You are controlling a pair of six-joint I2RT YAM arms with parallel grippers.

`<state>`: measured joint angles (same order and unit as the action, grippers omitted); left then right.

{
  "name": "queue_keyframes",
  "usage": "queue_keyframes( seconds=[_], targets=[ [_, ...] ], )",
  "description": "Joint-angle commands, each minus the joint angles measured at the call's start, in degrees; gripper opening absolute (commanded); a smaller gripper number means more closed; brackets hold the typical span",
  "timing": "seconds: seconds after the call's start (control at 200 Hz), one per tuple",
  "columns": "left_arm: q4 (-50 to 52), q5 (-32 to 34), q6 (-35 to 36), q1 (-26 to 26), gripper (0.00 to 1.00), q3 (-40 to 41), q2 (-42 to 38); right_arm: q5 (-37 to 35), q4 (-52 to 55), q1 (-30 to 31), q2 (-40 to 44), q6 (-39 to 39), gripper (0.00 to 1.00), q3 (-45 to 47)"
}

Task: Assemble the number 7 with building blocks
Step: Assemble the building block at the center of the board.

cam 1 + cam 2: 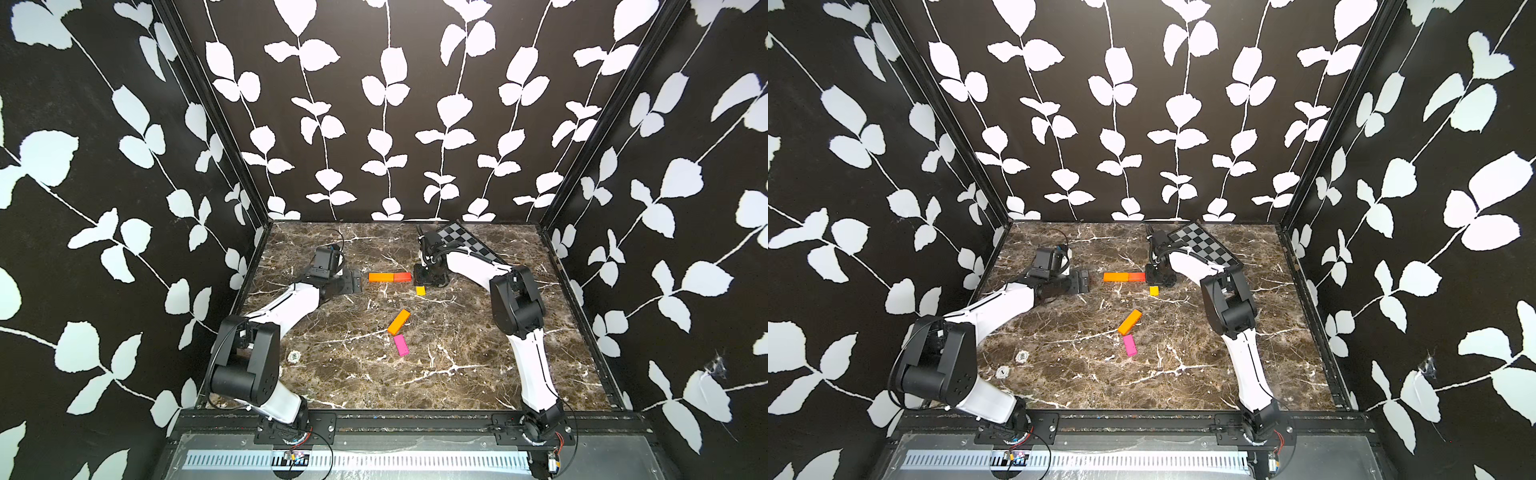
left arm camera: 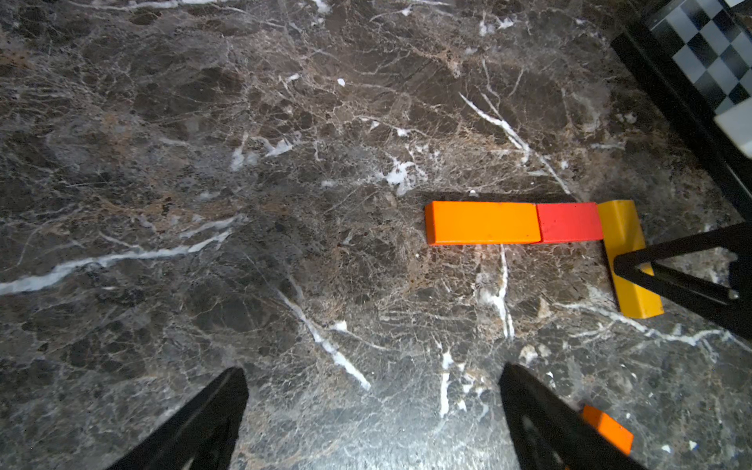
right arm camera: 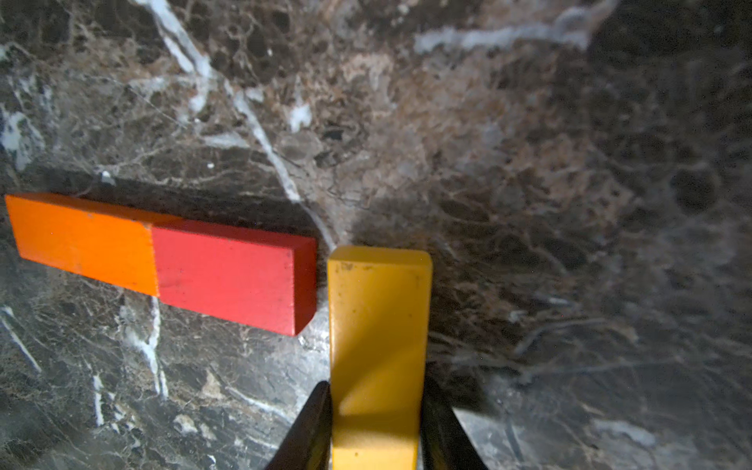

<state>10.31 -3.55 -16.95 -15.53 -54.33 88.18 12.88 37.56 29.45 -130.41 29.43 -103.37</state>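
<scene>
An orange block [image 1: 381, 277] and a red-orange block [image 1: 402, 277] lie end to end as a bar on the marble table [image 1: 478, 374]. My right gripper [image 3: 376, 427] is shut on the yellow block [image 3: 378, 317], which lies flat with its far end beside the red-orange block's [image 3: 228, 276] end, a thin gap between them. My left gripper [image 2: 374, 407] stands open with nothing in it, just left of the orange block [image 2: 484, 223]. Nearer the front, a second orange block [image 1: 398, 322] lies slanted, with the pink block [image 1: 401, 345] just below it.
A black-and-grey checkered board [image 1: 465, 241] lies at the back right, behind the right arm. Patterned walls close in the table on three sides. A small round fitting [image 1: 294, 355] is set in the table near the left arm.
</scene>
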Motion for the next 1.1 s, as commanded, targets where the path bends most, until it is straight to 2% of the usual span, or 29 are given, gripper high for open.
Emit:
queue_keyframes(
  seconds=[0.0, 0.44, 0.7, 0.835, 1.095],
  targets=[
    [-0.55, 0.61, -0.1, 0.41, 0.99, 0.89, -0.55, 0.71, 1.29, 0.99, -2.73, 1.06, 0.35, -0.49],
    [-0.55, 0.8, -0.1, 0.43, 0.99, 0.96, -0.62, 0.87, 1.32, 1.1, -2.95, 1.33, 0.39, -0.57],
    [-0.55, 0.83, -0.1, 0.41, 0.99, 1.06, -0.64, 1.12, 0.42, 1.21, -2.13, 1.01, 0.38, 0.3],
    [-0.54, 0.76, -0.1, 0.36, 0.99, 0.93, -0.68, 1.23, 0.92, 1.22, -2.47, 0.79, 0.34, -0.07],
    [-0.48, 0.88, -0.1, 0.47, 0.99, 1.06, -0.76, 1.23, 0.83, 1.33, -2.4, 0.91, 0.35, 0.69]
  ],
)
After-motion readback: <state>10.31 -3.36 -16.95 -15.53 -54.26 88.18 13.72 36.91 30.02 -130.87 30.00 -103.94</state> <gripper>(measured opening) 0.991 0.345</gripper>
